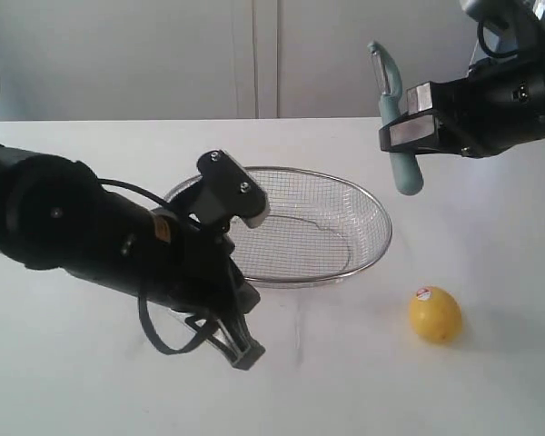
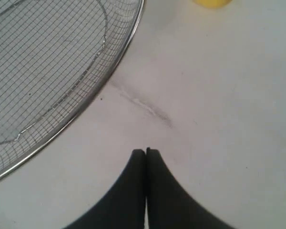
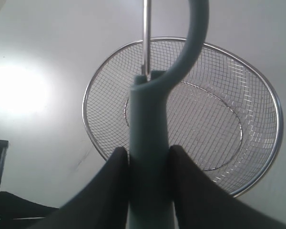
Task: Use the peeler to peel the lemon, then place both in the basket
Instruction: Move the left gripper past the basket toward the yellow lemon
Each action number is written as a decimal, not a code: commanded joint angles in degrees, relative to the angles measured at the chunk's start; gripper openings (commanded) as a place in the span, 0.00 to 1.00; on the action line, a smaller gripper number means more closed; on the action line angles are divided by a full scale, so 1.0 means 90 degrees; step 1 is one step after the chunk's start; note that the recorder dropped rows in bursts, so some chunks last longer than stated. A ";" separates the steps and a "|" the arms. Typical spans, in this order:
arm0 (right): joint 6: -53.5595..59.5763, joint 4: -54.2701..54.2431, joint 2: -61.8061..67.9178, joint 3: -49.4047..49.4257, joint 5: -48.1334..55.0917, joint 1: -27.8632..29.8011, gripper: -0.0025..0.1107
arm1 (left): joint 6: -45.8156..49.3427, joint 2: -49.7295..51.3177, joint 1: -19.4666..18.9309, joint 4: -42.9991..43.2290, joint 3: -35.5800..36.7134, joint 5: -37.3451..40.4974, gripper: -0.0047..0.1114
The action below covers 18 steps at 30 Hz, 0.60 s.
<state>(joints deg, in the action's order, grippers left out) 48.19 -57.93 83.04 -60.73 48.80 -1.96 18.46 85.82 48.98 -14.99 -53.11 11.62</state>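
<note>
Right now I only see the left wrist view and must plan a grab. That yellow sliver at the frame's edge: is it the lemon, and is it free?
Observer: Yes. The lemon sits on the table, outside the basket, with nothing touching it.
Operator: Where's the peeler?
Observer: The right gripper holds the peeler by its handle in the air, blade end up.
Operator: And my own gripper relative to the lemon?
Observer: The left gripper is low in front of the basket, clearly apart from the lemon and to its left in the exterior view.
</note>
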 commanded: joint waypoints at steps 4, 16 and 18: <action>0.0075 -0.0112 -0.0026 0.0017 0.0037 0.0036 0.02 | 0.0430 0.0255 0.0378 0.0033 -0.0023 -0.0362 0.04; 0.0075 -0.0112 -0.0026 0.0017 0.0037 0.0036 0.02 | 0.0456 0.0622 0.0501 0.0027 -0.0037 -0.1188 0.04; 0.0075 -0.0112 -0.0026 0.0017 0.0037 0.0036 0.02 | 0.0456 0.0686 0.0574 0.0025 -0.0037 -0.1403 0.04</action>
<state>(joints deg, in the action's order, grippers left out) 48.19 -57.93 83.04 -60.73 48.89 -1.96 22.60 91.48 53.34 -14.11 -53.11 1.00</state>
